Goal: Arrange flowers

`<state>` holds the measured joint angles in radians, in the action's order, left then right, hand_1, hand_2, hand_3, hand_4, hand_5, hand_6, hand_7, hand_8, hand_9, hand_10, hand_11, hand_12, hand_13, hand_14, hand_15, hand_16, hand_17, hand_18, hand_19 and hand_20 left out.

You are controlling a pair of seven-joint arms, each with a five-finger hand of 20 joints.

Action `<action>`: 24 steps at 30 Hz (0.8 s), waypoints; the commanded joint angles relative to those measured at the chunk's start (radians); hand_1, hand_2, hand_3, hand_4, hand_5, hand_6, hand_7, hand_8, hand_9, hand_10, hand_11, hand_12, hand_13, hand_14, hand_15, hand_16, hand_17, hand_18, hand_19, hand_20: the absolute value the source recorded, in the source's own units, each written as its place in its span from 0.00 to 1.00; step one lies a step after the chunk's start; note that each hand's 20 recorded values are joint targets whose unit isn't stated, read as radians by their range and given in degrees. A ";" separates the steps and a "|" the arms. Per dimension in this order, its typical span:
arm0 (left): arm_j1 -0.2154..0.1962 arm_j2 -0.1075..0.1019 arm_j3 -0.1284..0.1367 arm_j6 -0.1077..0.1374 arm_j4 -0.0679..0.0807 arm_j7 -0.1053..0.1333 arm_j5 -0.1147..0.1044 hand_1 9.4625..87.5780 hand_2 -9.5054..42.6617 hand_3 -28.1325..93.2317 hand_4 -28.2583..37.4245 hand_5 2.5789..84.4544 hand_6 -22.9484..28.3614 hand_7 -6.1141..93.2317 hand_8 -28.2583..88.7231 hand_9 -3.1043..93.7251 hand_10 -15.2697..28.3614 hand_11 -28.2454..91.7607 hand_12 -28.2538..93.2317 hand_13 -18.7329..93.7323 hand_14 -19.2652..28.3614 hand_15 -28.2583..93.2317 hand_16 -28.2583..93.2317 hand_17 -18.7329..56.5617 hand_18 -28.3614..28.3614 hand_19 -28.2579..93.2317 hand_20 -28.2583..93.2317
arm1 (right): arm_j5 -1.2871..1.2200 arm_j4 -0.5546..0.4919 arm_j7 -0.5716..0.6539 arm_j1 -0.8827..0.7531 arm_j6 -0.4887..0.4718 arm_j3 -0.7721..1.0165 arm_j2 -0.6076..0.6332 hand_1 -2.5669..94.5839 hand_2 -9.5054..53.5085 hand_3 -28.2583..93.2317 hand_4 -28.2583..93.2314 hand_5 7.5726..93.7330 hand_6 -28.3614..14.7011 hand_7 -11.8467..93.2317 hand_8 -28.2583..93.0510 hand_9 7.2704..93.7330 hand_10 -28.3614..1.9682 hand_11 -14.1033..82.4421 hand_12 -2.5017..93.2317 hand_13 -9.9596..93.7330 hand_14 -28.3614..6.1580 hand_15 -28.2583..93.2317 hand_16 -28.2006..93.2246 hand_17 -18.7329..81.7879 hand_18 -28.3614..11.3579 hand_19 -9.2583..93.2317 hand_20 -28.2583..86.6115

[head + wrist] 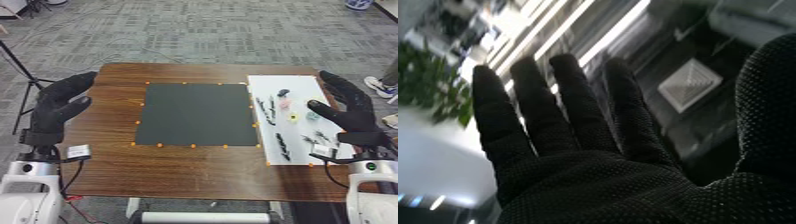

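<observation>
Two gloved hands: both standing open, neither one holding anything.
Right hand (355, 114): hovering at the right, by the outer edge of the white sheet (306, 84); fingers extending nearly straight and spread, thumb standing well apart.
Left hand (55, 106): hovering by the table's left edge; fingers extending in a loose bend, thumb standing apart.
Blooms: pink flower (285, 104), yellow flower (293, 118) and blue-green flower (312, 116), all lying on the sheet, close to the right hand.
Dark stems (282, 146): lying along the sheet's left side, near part.
Spiky sprigs (321, 136): lying at the near right of the sheet.
Handling, judged: weighing little; stems probably staying fairly stiff, petals giving softly and risking a crush; thin stems possibly rolling under textured gloves.
Best hold: pinching the bloom itself, thumb opposing fingers.
Dark mat (195, 114): lying left of the sheet, mid-table, orange dots (193, 146) edging it.
Table (169, 170): brown, supporting everything listed.
Brands, labels, writing: nothing showing legibly on the flowers.
</observation>
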<state>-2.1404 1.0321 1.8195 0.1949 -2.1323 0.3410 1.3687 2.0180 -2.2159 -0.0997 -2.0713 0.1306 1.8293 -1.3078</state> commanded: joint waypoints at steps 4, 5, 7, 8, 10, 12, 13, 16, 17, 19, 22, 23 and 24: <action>-0.042 0.030 -0.001 0.059 -0.018 0.003 -0.029 0.23 0.00 0.79 0.17 0.56 0.48 0.24 0.18 0.50 0.63 0.37 0.33 0.49 0.74 0.36 0.25 0.36 0.72 0.34 0.41 | 0.048 0.001 0.115 -0.035 0.203 -0.051 0.039 0.26 0.00 0.78 0.04 0.47 0.53 0.29 0.18 0.57 0.32 0.28 0.22 0.63 0.30 0.38 0.41 0.43 0.14 0.56 0.56; -0.046 0.029 -0.006 0.066 -0.018 0.001 -0.044 0.23 0.00 0.79 0.18 0.57 0.48 0.24 0.18 0.50 0.63 0.38 0.33 0.49 0.74 0.36 0.25 0.36 0.72 0.34 0.41 | 0.057 0.000 0.118 -0.038 0.188 -0.045 0.036 0.27 0.00 0.78 0.04 0.49 0.54 0.29 0.18 0.59 0.32 0.29 0.22 0.65 0.30 0.39 0.41 0.45 0.16 0.57 0.56; -0.047 0.026 -0.014 0.067 -0.013 0.000 -0.079 0.23 0.01 0.79 0.18 0.58 0.49 0.24 0.18 0.51 0.63 0.38 0.33 0.50 0.74 0.36 0.25 0.37 0.72 0.34 0.41 | 0.058 -0.009 0.131 -0.045 0.162 -0.037 0.032 0.28 0.00 0.77 0.05 0.52 0.55 0.30 0.18 0.61 0.34 0.30 0.23 0.68 0.33 0.41 0.41 0.47 0.17 0.60 0.58; -0.049 0.020 -0.022 0.076 -0.011 -0.001 -0.110 0.23 0.02 0.79 0.18 0.59 0.49 0.25 0.18 0.52 0.64 0.39 0.33 0.50 0.74 0.37 0.24 0.37 0.72 0.34 0.41 | 0.066 -0.014 0.139 -0.049 0.155 -0.034 0.031 0.28 0.00 0.77 0.05 0.52 0.55 0.31 0.18 0.62 0.35 0.31 0.23 0.69 0.34 0.42 0.42 0.48 0.16 0.62 0.59; -0.055 0.007 -0.043 0.091 -0.008 0.004 -0.204 0.23 0.03 0.79 0.18 0.60 0.49 0.25 0.18 0.53 0.64 0.39 0.33 0.51 0.75 0.37 0.24 0.37 0.72 0.34 0.41 | 0.108 -0.016 0.161 -0.051 0.149 -0.038 0.030 0.29 0.00 0.76 0.06 0.53 0.55 0.31 0.18 0.65 0.36 0.32 0.23 0.72 0.37 0.45 0.42 0.48 0.15 0.66 0.60; -0.063 0.001 -0.064 0.102 -0.011 0.011 -0.292 0.22 0.07 0.79 0.18 0.61 0.49 0.25 0.18 0.54 0.65 0.39 0.33 0.51 0.75 0.37 0.24 0.37 0.72 0.34 0.41 | 0.181 -0.020 0.192 -0.058 0.135 -0.045 0.029 0.29 0.00 0.76 0.06 0.56 0.55 0.31 0.18 0.69 0.37 0.34 0.24 0.74 0.41 0.49 0.43 0.49 0.14 0.70 0.62; -0.068 0.004 -0.069 0.105 -0.011 0.012 -0.302 0.21 0.08 0.80 0.17 0.61 0.49 0.25 0.18 0.54 0.65 0.39 0.33 0.51 0.75 0.37 0.24 0.38 0.72 0.33 0.40 | 0.214 -0.021 0.205 -0.058 0.116 -0.051 0.028 0.29 0.00 0.76 0.06 0.57 0.55 0.31 0.18 0.70 0.38 0.35 0.25 0.75 0.42 0.50 0.43 0.49 0.13 0.72 0.62; -0.076 0.016 -0.083 0.099 -0.006 0.007 -0.280 0.20 0.10 0.80 0.16 0.62 0.49 0.25 0.18 0.55 0.65 0.39 0.33 0.52 0.75 0.37 0.23 0.37 0.71 0.32 0.39 | 0.269 -0.028 0.237 -0.068 0.052 -0.061 0.019 0.29 0.00 0.75 0.07 0.59 0.55 0.31 0.18 0.73 0.40 0.38 0.26 0.78 0.46 0.54 0.44 0.50 0.12 0.76 0.64; -0.079 0.019 -0.088 0.100 -0.007 0.008 -0.284 0.20 0.10 0.80 0.16 0.62 0.49 0.25 0.18 0.55 0.66 0.39 0.33 0.52 0.75 0.37 0.23 0.37 0.70 0.31 0.39 | 0.282 -0.026 0.243 -0.071 0.041 -0.066 0.016 0.29 0.00 0.75 0.07 0.59 0.55 0.31 0.18 0.74 0.40 0.38 0.26 0.79 0.47 0.54 0.44 0.51 0.11 0.77 0.64; -0.080 0.021 -0.096 0.094 -0.006 0.005 -0.286 0.20 0.10 0.80 0.16 0.62 0.49 0.25 0.18 0.55 0.66 0.39 0.33 0.52 0.75 0.37 0.23 0.37 0.70 0.31 0.39 | 0.329 -0.013 0.257 -0.072 0.036 -0.080 0.017 0.30 0.00 0.75 0.07 0.62 0.56 0.31 0.18 0.77 0.43 0.40 0.27 0.81 0.50 0.57 0.45 0.52 0.11 0.80 0.65; -0.082 0.018 -0.098 0.089 -0.008 0.001 -0.286 0.20 0.10 0.81 0.16 0.62 0.49 0.25 0.18 0.55 0.66 0.39 0.33 0.52 0.75 0.37 0.23 0.37 0.70 0.31 0.39 | 0.408 0.004 0.289 -0.070 0.030 -0.107 0.034 0.32 0.00 0.74 0.07 0.68 0.57 0.33 0.19 0.82 0.49 0.47 0.30 0.85 0.56 0.63 0.48 0.56 0.09 0.87 0.67; -0.078 0.014 -0.099 0.087 -0.007 -0.001 -0.284 0.20 0.10 0.81 0.16 0.62 0.49 0.25 0.18 0.55 0.66 0.39 0.33 0.52 0.75 0.38 0.23 0.37 0.70 0.31 0.39 | 0.425 0.007 0.301 -0.070 0.029 -0.117 0.041 0.32 0.00 0.74 0.07 0.69 0.58 0.34 0.19 0.84 0.51 0.49 0.31 0.87 0.58 0.65 0.49 0.57 0.09 0.89 0.68; -0.075 0.011 -0.097 0.085 -0.008 -0.002 -0.283 0.20 0.10 0.81 0.16 0.62 0.49 0.25 0.18 0.55 0.66 0.39 0.33 0.52 0.75 0.38 0.23 0.37 0.70 0.31 0.39 | 0.441 0.010 0.314 -0.070 0.023 -0.126 0.052 0.33 0.00 0.74 0.07 0.70 0.59 0.36 0.20 0.85 0.53 0.51 0.32 0.88 0.60 0.67 0.49 0.59 0.09 0.91 0.69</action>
<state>-2.2057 1.0384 1.7317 0.2876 -2.1395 0.3451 1.0734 2.3616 -2.2318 0.1595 -2.1246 0.1554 1.7564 -1.2809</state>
